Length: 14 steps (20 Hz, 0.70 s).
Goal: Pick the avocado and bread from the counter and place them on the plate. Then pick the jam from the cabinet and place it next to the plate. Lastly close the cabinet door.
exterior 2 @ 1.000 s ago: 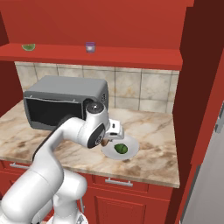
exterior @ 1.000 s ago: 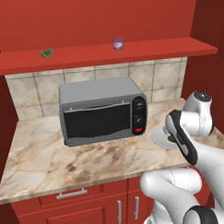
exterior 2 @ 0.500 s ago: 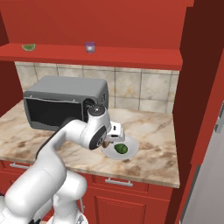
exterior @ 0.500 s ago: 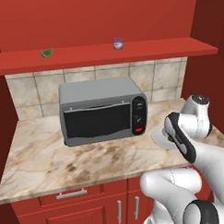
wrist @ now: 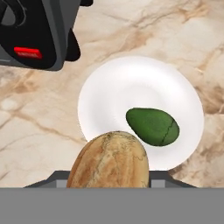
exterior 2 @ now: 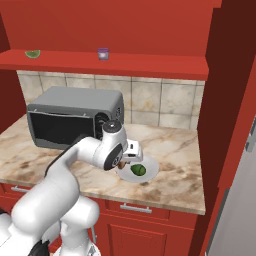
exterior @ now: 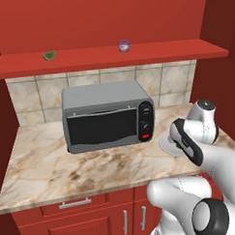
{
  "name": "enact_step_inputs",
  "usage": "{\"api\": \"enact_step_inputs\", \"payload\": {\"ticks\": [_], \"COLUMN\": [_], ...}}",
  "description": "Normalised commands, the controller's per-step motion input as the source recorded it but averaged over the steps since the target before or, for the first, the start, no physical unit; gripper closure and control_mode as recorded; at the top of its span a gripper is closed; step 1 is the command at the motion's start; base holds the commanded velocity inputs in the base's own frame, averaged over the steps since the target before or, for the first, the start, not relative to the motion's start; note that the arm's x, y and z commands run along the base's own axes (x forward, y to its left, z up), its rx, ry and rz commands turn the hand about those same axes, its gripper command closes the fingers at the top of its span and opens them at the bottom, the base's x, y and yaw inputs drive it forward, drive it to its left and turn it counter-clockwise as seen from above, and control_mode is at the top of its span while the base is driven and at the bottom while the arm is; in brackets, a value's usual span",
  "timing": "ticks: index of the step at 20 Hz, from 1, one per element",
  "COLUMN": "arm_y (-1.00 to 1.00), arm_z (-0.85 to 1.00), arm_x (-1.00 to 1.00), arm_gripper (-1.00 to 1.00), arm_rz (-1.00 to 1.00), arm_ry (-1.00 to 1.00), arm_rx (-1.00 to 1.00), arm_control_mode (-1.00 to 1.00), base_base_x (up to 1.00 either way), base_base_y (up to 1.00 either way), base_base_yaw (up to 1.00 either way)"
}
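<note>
A tan-brown bread [wrist: 109, 159] fills the low middle of the hand view, with my gripper [exterior 2: 124, 161] shut on it; the finger tips are hidden behind it. It hangs just over the near rim of the round pale plate [wrist: 113, 92]. The dark green avocado [wrist: 152, 126] lies on the plate, right of its middle, and shows there from the right base too: avocado [exterior 2: 138, 170], plate [exterior 2: 151, 169]. The purple jam [exterior: 124, 45] stands on the red cabinet shelf [exterior: 112, 57] above the counter [exterior: 49, 166].
A grey toaster oven [exterior: 105, 117] stands on the counter just left of the plate, its knob panel close to my hand. A pale green wedge [exterior: 49, 55] lies at the shelf's left end. A tall red panel [exterior 2: 225, 100] rises at the counter's right end.
My hand has edged slightly toward the plate with the bread still in its grip. The avocado, plate and jam have not moved.
</note>
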Motion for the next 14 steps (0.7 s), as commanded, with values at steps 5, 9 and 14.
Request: {"api": "enact_step_inputs", "payload": {"ticks": [5,9,14], "arm_y": [0.00,0.00,0.00], "arm_z": [-0.09,-0.08,-0.08], "arm_x": [0.16,0.16,0.14], "arm_gripper": [1.00,1.00,1.00], "arm_rz": [0.00,0.00,0.00], "arm_ry": [0.00,0.00,0.00], "arm_rx": [0.00,0.00,0.00], "arm_control_mode": [-1.00,-1.00,-1.00], "base_base_x": [0.00,0.00,0.00], "base_base_y": [0.00,0.00,0.00], "base_base_yaw": [0.00,0.00,0.00]}}
